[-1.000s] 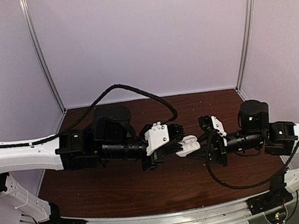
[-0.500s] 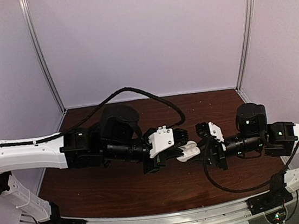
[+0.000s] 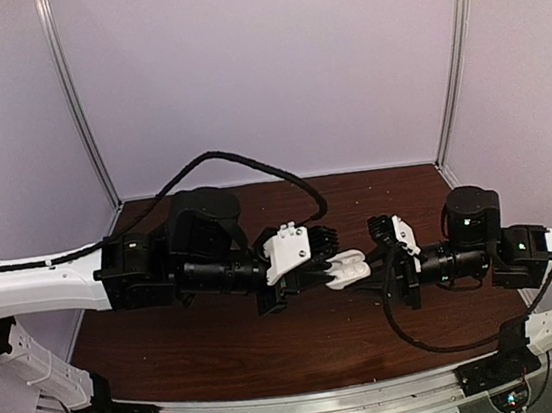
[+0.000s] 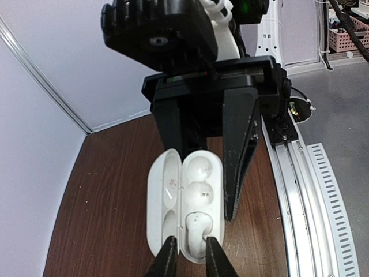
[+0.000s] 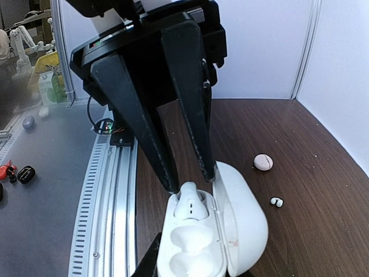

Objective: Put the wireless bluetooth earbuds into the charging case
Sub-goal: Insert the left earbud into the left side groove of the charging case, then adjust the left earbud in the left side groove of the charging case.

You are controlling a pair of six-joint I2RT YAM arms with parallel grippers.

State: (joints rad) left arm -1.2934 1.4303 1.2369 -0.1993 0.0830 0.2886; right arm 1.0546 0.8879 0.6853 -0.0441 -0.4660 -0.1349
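White case (image 4: 164, 196) open, clamped in right end effector (image 4: 204, 184). Earbud (image 4: 197, 228) in near socket, between narrowly parted left end effector (image 4: 188, 259) tips; pinch unclear. Best: release fully, lift straight, confirm seating. Second earbud (image 5: 277, 202) on tabletop (image 5: 323, 231).

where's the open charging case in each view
top external: charging case just right of centre, a small white shape.
left wrist: lower centre, lid open to the left.
right wrist: bottom centre, lid open to the right.
shared landmark: the left gripper, black fingers at the case's end.
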